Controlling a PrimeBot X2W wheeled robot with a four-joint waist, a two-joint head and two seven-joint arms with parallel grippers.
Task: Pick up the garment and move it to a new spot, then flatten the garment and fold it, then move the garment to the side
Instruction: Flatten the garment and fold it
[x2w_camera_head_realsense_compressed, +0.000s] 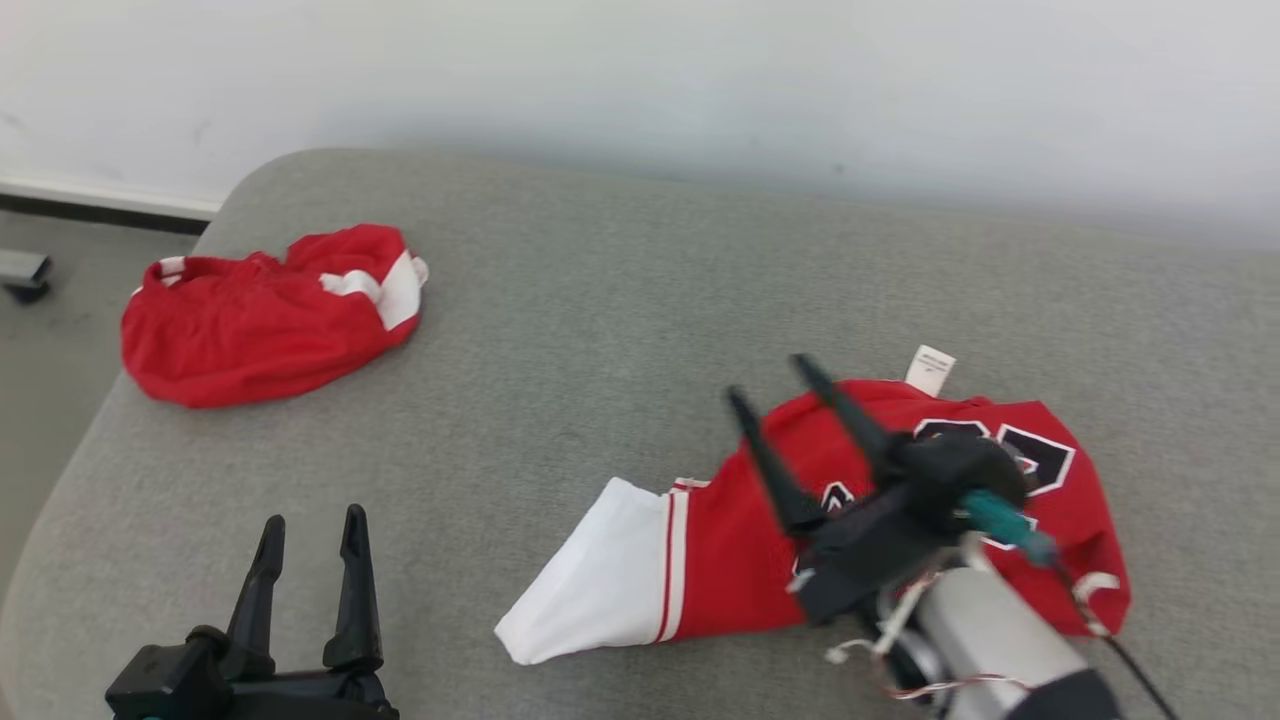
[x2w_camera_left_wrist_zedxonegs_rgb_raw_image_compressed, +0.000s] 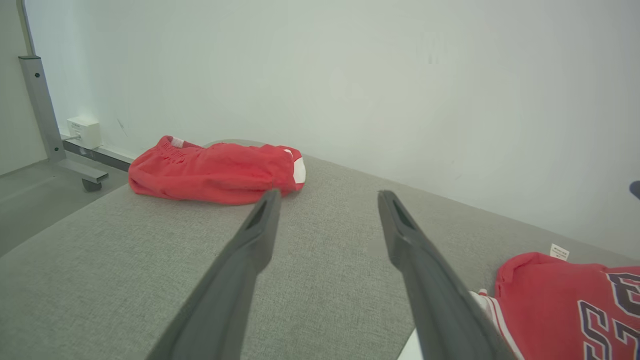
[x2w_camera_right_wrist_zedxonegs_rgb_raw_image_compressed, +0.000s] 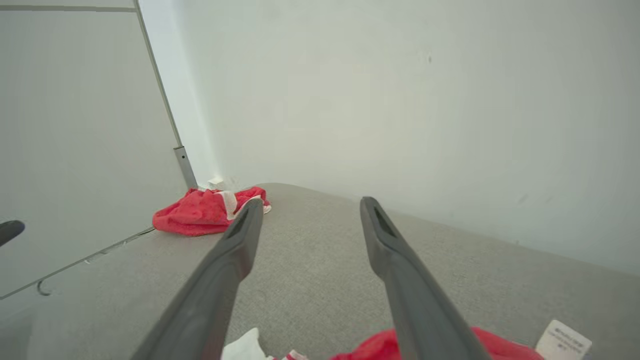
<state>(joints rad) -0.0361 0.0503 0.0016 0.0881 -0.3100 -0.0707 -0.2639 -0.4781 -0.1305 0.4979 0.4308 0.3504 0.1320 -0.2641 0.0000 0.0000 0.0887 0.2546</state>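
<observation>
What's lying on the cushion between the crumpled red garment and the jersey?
Nothing. In the head view, only bare grey cushion separates the crumpled red garment from the jersey.

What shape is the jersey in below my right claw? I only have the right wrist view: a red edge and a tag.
Observer: The jersey lies bunched on the grey cushion, its white end pointing to the robot's left.
Operator: Which face is up?
Observer: Black-and-white lettering faces up, on the jersey's right part.
Operator: And the left claw?
Observer: The left claw is open over bare cushion, apart from the jersey.
</observation>
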